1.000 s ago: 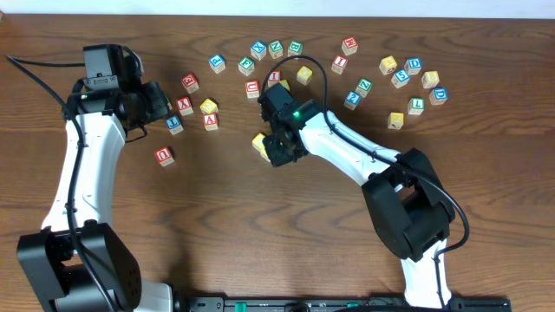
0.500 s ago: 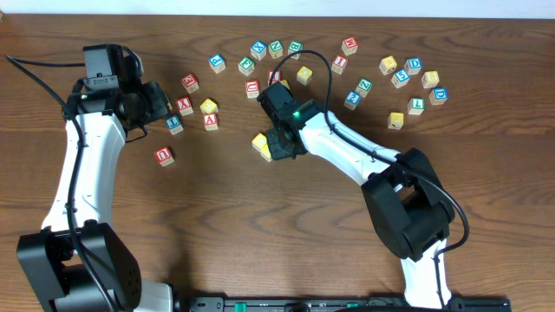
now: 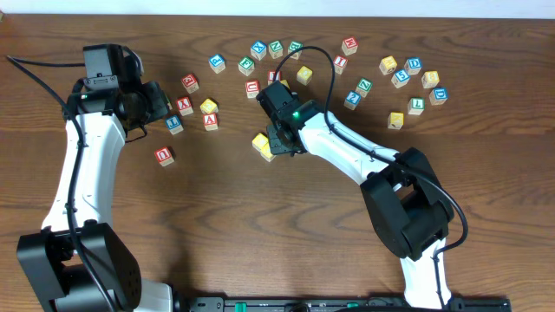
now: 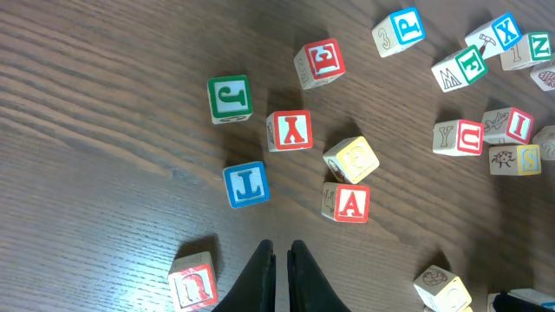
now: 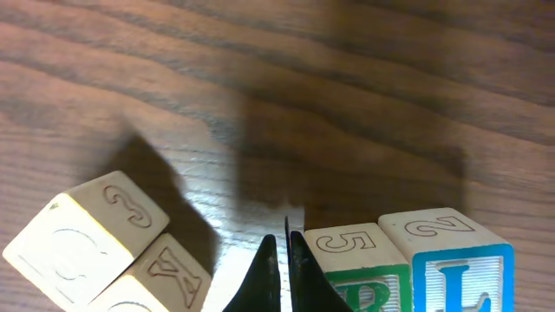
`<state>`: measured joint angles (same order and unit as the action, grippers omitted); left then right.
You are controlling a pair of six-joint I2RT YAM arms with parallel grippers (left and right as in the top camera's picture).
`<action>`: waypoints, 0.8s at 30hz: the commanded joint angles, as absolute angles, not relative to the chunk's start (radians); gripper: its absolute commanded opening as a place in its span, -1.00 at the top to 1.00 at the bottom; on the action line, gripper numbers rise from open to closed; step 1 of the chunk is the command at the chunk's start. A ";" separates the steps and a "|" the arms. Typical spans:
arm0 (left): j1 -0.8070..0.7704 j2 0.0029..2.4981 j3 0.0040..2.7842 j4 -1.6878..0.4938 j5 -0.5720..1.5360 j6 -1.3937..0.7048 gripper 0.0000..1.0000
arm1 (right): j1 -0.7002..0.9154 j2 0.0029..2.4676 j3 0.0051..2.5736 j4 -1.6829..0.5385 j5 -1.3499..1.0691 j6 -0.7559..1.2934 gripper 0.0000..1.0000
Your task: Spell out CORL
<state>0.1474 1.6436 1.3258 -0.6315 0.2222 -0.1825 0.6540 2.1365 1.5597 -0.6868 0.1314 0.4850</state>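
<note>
While the right gripper [image 5: 279, 258] hangs low over the dark wooden table [image 5: 347, 95] with its two black fingers pressed together on nothing, the word looks roughly half built. Just to the right of its fingertips in the wrist view stands the small wooden cube with a green R [image 5: 362, 284], and flush against that cube's far side the small wooden cube with a blue L [image 5: 458, 270]; the two touch and line up squarely, so the RL end reads as done.

To the left of the fingertips sit the two pale wooden cubes with yellowish tops [image 5: 82, 232], touching one another but turned at an angle to the RL pair and parted from it by the gap where the fingers hang. Their top letters are too faint to read, so I cannot tell whether C and O face up or lie in the right order. What seems left is to square those two and close them against the R.

The left gripper [image 4: 280, 264] is well away, fingers together and empty, with a blue-lettered wooden cube [image 4: 246, 185] just ahead of it among loose spare cubes.
</note>
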 commanded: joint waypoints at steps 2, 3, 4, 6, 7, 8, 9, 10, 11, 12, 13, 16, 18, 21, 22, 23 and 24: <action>0.144 1.644 1.337 -0.637 0.216 -0.170 0.85 | 0.656 2.148 1.554 -0.688 0.175 0.527 0.98; 0.144 1.644 1.337 -0.637 0.217 -0.170 0.85 | 0.654 2.147 1.554 -0.688 0.175 0.528 0.98; 0.144 1.644 1.337 -0.637 0.217 -0.170 0.85 | 0.653 2.147 1.554 -0.688 0.175 0.528 0.98; 0.144 1.644 1.337 -0.637 0.217 -0.170 0.85 | 0.651 2.147 1.554 -0.688 0.179 0.539 0.98; 0.144 1.644 1.337 -0.637 0.217 -0.170 0.85 | 0.648 2.147 1.554 -0.688 0.184 0.546 0.98; 0.144 1.644 1.337 -0.637 0.217 -0.170 0.85 | 0.646 2.147 1.554 -0.687 0.184 0.546 0.98; 0.144 1.644 1.337 -0.637 0.217 -0.170 0.85 | 0.646 2.147 1.554 -0.684 0.184 0.549 0.98; 0.144 1.644 1.337 -0.637 0.217 -0.170 0.85 | 0.645 2.147 1.554 -0.683 0.180 0.553 0.98; 0.144 1.644 1.337 -0.636 0.217 -0.170 0.85 | 0.645 2.147 1.554 -0.680 0.171 0.553 0.98; 0.144 1.644 1.337 -0.636 0.217 -0.170 0.85 | 0.645 2.147 1.554 -0.678 0.165 0.552 0.98; 0.144 1.644 1.337 -0.636 0.217 -0.170 0.85 | 0.647 2.147 1.554 -0.676 0.153 0.547 0.98; 0.144 1.644 1.337 -0.636 0.217 -0.170 0.85 | 0.652 2.147 1.555 -0.664 0.089 0.495 0.98; 0.144 1.644 1.337 -0.636 0.217 -0.170 0.85 | 0.655 2.147 1.558 -0.671 0.062 0.481 0.98; 0.144 1.644 1.337 -0.637 0.217 -0.170 0.85 | 0.654 2.144 1.558 -0.703 0.044 0.482 0.98; 0.144 1.644 1.337 -0.637 0.217 -0.170 0.85 | 0.653 2.144 1.558 -0.716 0.038 0.486 0.98; 0.144 1.644 1.337 -0.638 0.217 -0.170 0.85 | 0.653 2.144 1.558 -0.728 0.029 0.487 0.98; 0.144 1.644 1.337 -0.639 0.217 -0.170 0.85 | 0.653 2.144 1.558 -0.739 0.018 0.491 0.98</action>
